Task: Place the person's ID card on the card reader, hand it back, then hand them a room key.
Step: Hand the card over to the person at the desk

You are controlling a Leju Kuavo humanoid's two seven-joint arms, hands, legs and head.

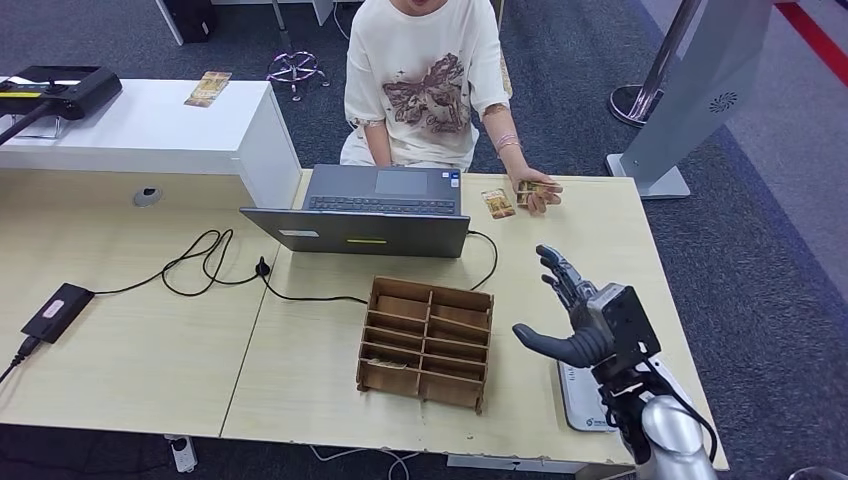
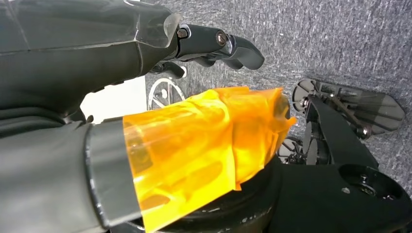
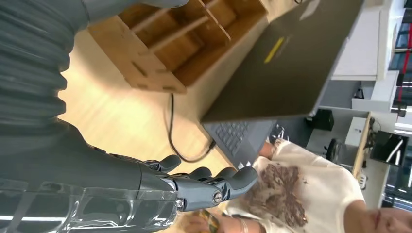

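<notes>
While the right hand hangs over the desk with its fingers spread wide and nothing in them, the person sits across from it. The person's hand rests on the far edge, straight ahead of the right hand and well apart from it. It holds a card. A second card lies flat on the desk just beside that hand. I cannot tell which one is the ID card.

The reader is a pale flat pad right under the right hand, close to the robot. Most of it is hidden by the arm. A wooden box with small slots sits on the thumb side of the hand. Beyond the box stands a laptop, with its lid toward the robot.

The left hand hangs low over the grey floor. Its dark fingers look loose and hold nothing. An orange wrap sits on its thumb.

I think no card has been taken yet, so the job is at its start.

What could go wrong? The card is thin and flat. If the hand goes for the one on the desk, the fingers may slide over it and push it away. If it takes the one the person holds, it may close too soon and drop it. A wide swing toward the thumb side could bump the box or the laptop. It could also pick the wrong card.
</notes>
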